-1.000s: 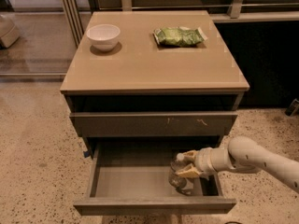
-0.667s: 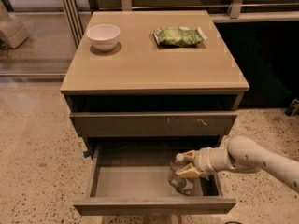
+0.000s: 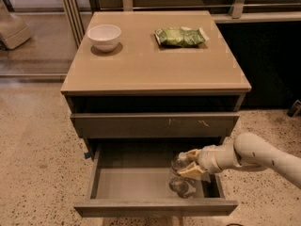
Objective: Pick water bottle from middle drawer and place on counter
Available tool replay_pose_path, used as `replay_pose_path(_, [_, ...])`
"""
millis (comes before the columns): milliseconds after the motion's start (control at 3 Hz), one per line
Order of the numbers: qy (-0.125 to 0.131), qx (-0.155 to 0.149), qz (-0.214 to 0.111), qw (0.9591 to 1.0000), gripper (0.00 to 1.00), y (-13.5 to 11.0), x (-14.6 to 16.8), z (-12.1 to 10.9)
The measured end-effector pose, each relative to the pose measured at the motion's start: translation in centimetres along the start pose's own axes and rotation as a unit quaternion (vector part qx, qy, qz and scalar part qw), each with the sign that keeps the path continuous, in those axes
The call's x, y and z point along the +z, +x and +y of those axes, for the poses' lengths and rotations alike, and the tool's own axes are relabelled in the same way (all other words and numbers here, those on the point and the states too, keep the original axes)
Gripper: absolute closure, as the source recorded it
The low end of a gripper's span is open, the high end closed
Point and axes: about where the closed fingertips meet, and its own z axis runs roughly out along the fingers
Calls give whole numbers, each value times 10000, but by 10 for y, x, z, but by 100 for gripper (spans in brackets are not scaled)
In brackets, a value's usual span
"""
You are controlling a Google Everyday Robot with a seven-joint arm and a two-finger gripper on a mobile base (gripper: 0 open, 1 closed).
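Observation:
The water bottle point(image 3: 178, 183), clear with a white cap, is upright in the right part of the open middle drawer point(image 3: 155, 206). My gripper point(image 3: 186, 163) reaches in from the right, and its tan fingers point(image 3: 193, 153) sit on either side of the bottle's upper half, closed on it. The bottle's base is just off the drawer's grey floor. The tan counter point(image 3: 155, 65) is the cabinet's top, above and behind the drawer.
A white bowl point(image 3: 104, 36) stands at the counter's back left and a green snack bag point(image 3: 181, 36) lies at its back right. A shut drawer front with pale scratches point(image 3: 155, 125) overhangs the rear of the open drawer. Speckled floor surrounds the cabinet.

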Motion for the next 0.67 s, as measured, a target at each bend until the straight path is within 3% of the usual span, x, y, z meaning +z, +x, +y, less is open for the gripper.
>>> replay_pose_path(333, [-456,145,-60,9988,100,-64,-22,33])
replay_pose_path(667, [-580,104,159,9981,100,-185,-90,46])
